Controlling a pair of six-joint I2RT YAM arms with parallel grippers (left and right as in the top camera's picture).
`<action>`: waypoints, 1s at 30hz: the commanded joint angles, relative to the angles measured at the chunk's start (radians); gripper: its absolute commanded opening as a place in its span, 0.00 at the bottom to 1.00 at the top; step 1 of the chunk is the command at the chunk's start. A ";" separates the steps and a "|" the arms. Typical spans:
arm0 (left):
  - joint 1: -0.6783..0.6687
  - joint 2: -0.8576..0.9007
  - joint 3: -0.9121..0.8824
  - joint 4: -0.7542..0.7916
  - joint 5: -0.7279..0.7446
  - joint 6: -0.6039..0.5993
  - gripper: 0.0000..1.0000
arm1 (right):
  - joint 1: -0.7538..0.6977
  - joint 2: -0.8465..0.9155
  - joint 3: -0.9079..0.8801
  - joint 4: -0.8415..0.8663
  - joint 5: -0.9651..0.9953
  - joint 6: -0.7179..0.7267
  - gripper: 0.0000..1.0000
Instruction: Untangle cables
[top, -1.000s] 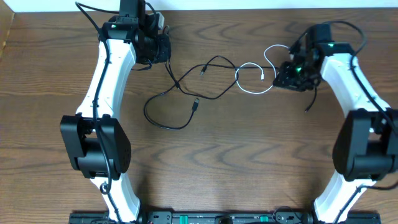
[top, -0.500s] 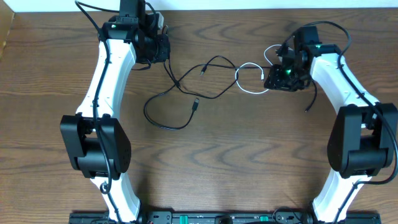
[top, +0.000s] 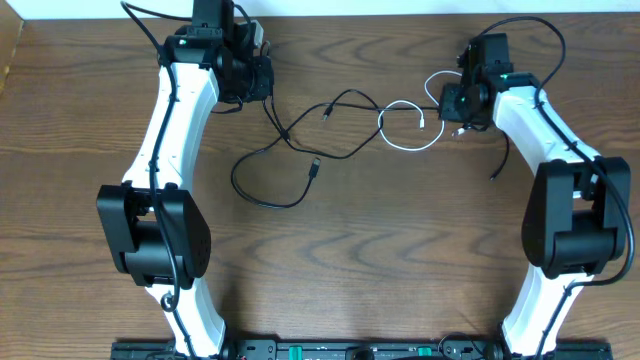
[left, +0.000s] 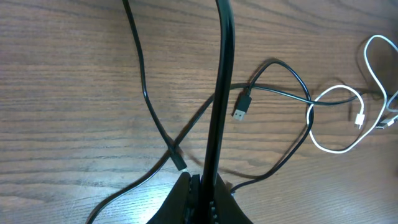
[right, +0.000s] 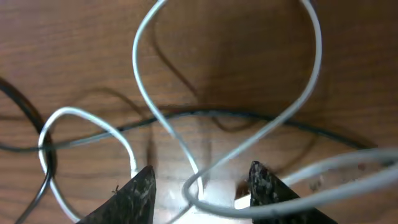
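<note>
Brown wood-grain table (top: 350, 270) fills your overhead view, with both arm bases at the near edge. Working away from you, the first task item you meet is the black cable (top: 272, 206). Its widest loop lies left of centre, and one black plug (top: 315, 168) rests just beside that loop, on its right. Farther back, the black cable snakes to the right and crosses the white cable (top: 410, 150). That one sits right of centre in a small coil, with its white plug (top: 422, 121) lying inside the coil. The two cords are not yet apart.

At the far side, your left arm (top: 180, 110) reaches toward the back left of the table. Your left jaws are pressed together on the black cable, and in the left wrist view the cord rises from between them and leaves the top of the frame. Your right arm (top: 545, 125) reaches the far right, next to the white coil. Your right jaws stand spread. The right wrist view shows a strand of the white cable running through the gap between the two tips, and you cannot tell whether it touches either one
</note>
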 joint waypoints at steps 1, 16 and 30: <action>0.002 0.017 0.000 -0.004 -0.011 0.008 0.07 | 0.002 0.060 0.000 0.013 0.010 0.007 0.43; 0.002 0.017 0.000 -0.007 -0.011 0.008 0.08 | 0.054 0.151 0.000 -0.081 -0.014 -0.006 0.44; 0.002 0.017 0.000 -0.007 -0.014 0.008 0.07 | 0.057 0.206 0.000 -0.076 -0.014 0.016 0.38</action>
